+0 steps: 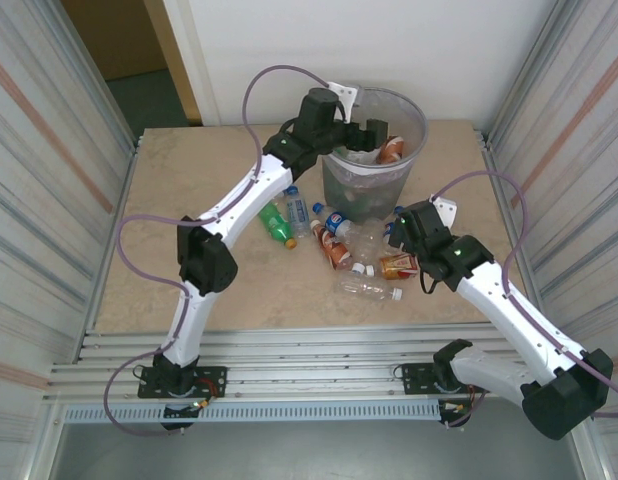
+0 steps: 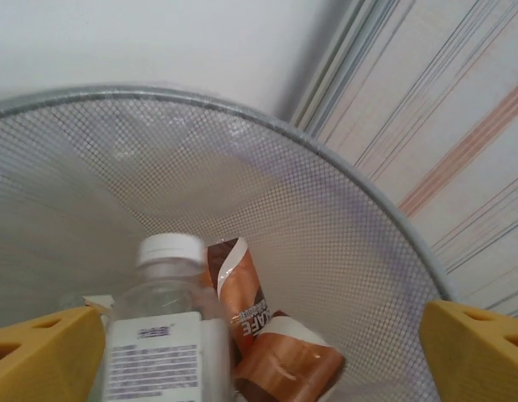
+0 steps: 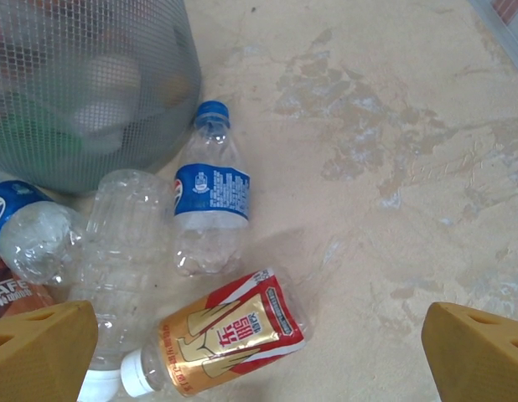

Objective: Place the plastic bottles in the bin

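My left gripper (image 1: pixel 372 135) hangs open over the bin (image 1: pixel 421 122), a tall mesh-walled wastebasket. Between its yellow fingers (image 2: pixel 41 352) a clear white-capped bottle with a white label (image 2: pixel 163 322) is loose and blurred, beside a brown-labelled bottle (image 2: pixel 271 352) inside the bin (image 2: pixel 326 209). My right gripper (image 1: pixel 397 240) is open above a red-and-gold-labelled bottle (image 3: pixel 221 335) lying on the table, touching nothing. A blue-labelled bottle (image 3: pixel 210 197) and a crumpled clear bottle (image 3: pixel 116 251) lie next to it by the bin (image 3: pixel 91 84).
More bottles lie in front of the bin: a green one (image 1: pixel 277 224), a blue-capped one (image 1: pixel 298 210), a brown-labelled one (image 1: pixel 339 255) and a clear one (image 1: pixel 369 290). Striped walls flank the table. Bare tabletop (image 1: pixel 179 190) spreads to the left.
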